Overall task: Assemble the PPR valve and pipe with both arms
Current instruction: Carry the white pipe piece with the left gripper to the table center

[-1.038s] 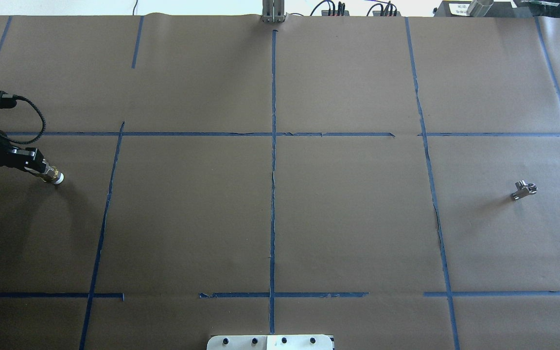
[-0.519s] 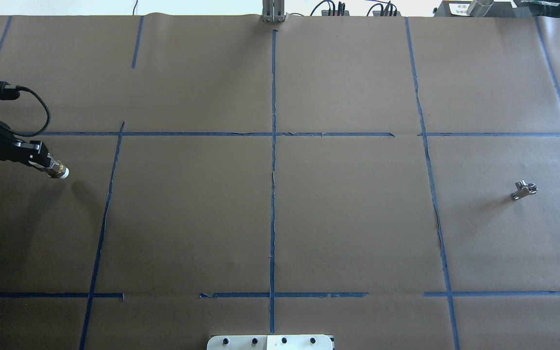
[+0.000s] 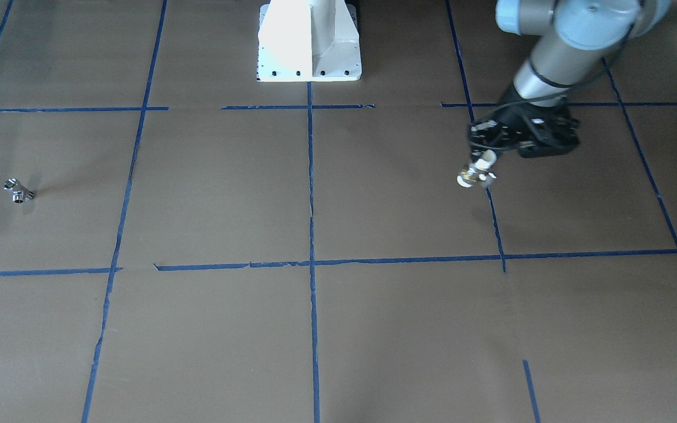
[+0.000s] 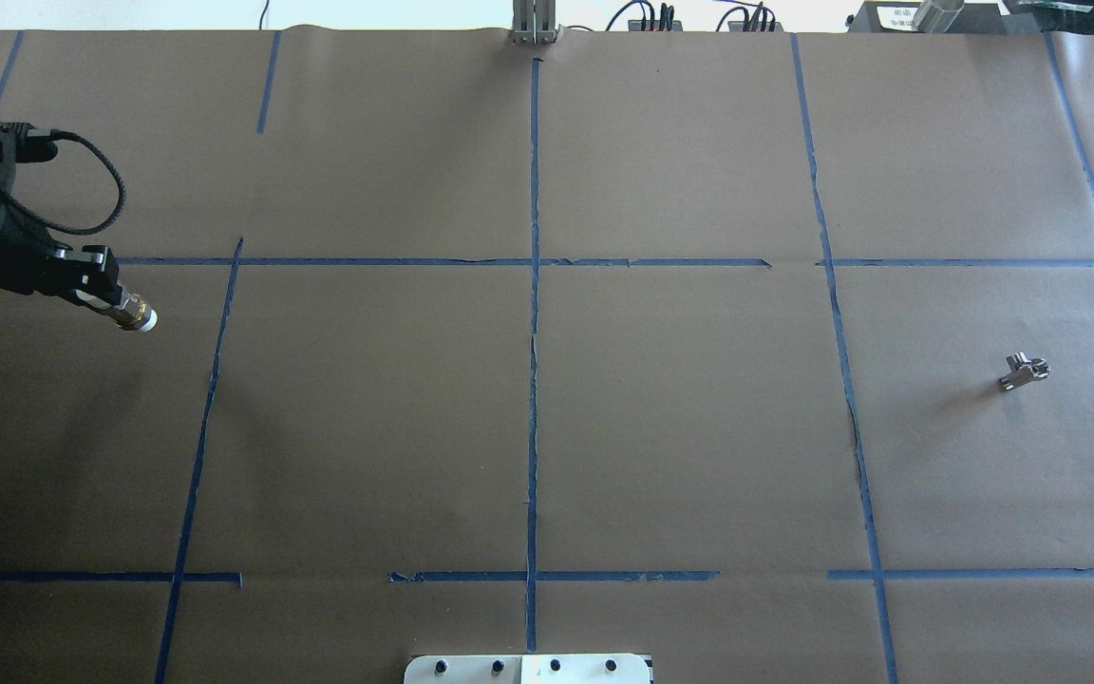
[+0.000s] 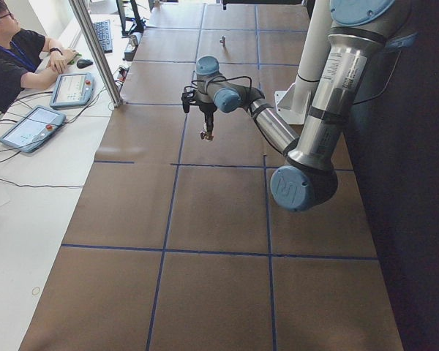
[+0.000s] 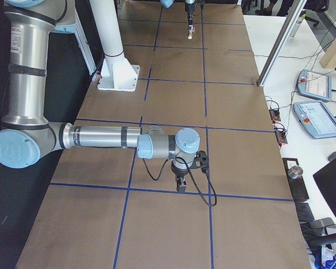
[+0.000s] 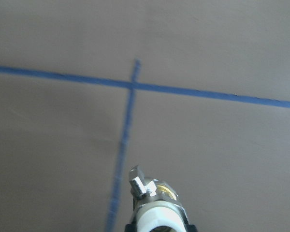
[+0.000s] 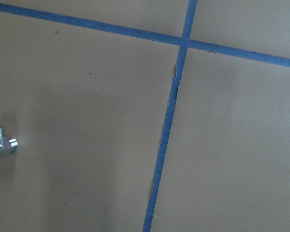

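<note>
**Overhead exterior: valve in hand on the left, pipe lying loose on the right**

The stubby PPR valve [image 4: 134,316], with white plastic ends, a brass middle and a small side lever, is in the black two-finger left gripper [image 4: 110,302]. The fingers are closed on one white end. The brass middle and the other white end stick out past the fingertips. From the exterior left view you can judge it hangs clear of the brown paper-covered table [image 4: 680,427], near one of the blue tape lines [image 4: 210,399].

The small chrome-silver branched metal pipe [image 4: 1023,371] lies on the table on the robot's right, well apart from the valve. It shows at the left edge of the right wrist view.

The right gripper [image 6: 181,185] appears clearly only in the exterior right view. Whether it is open or closed cannot be told.

Handling, as a judgement:
- Both parts are rigid and not fragile.
- The valve is likely dense for its size, and its smooth plastic end may twist in the grip under mating torque.
- The pipe's polished metal looks slippery.
- Take the pipe across its body and leave a threaded stub free to meet the valve.
</note>
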Controlling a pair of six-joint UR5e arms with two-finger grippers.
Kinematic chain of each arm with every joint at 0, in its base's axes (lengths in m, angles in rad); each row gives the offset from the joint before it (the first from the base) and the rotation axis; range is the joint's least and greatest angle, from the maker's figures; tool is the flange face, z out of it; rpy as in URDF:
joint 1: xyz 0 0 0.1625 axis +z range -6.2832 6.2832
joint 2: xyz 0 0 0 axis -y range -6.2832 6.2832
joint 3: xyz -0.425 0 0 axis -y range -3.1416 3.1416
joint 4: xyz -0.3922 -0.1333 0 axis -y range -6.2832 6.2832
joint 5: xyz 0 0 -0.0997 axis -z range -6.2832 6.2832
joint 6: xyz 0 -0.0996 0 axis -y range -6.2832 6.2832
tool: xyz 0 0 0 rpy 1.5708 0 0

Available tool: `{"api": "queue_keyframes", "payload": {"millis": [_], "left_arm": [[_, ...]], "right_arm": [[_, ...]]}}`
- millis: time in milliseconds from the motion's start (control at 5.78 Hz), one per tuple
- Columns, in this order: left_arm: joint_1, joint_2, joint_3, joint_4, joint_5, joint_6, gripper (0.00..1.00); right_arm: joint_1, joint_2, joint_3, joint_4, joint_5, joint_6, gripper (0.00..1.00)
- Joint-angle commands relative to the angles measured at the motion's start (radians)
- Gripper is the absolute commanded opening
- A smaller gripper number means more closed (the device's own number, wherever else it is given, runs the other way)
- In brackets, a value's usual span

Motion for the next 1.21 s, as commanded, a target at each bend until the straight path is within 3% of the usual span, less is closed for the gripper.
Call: {"api": "queue_keyframes", "payload": {"millis": [0,346,692,1038], "left_arm": [[0.125,-0.236,0.081,0.115,0.078,-0.166,0.00],[0.192,-0.494,0.359,0.097,0.156,-0.242,0.00],[0.227,-0.556,0.537,-0.059,0.185,-0.277,0.00],[0.244,-0.555,0.553,-0.061,0.193,-0.276,0.00]], "right_arm": [[0.000,0.000,0.000,0.000,0.001,0.000,1.00],[0.000,0.000,0.003,0.000,0.001,0.000,1.00],[0.000,0.000,0.002,0.000,0.001,0.000,1.00],[0.000,-0.002,0.000,0.000,0.001,0.000,1.00]]}}
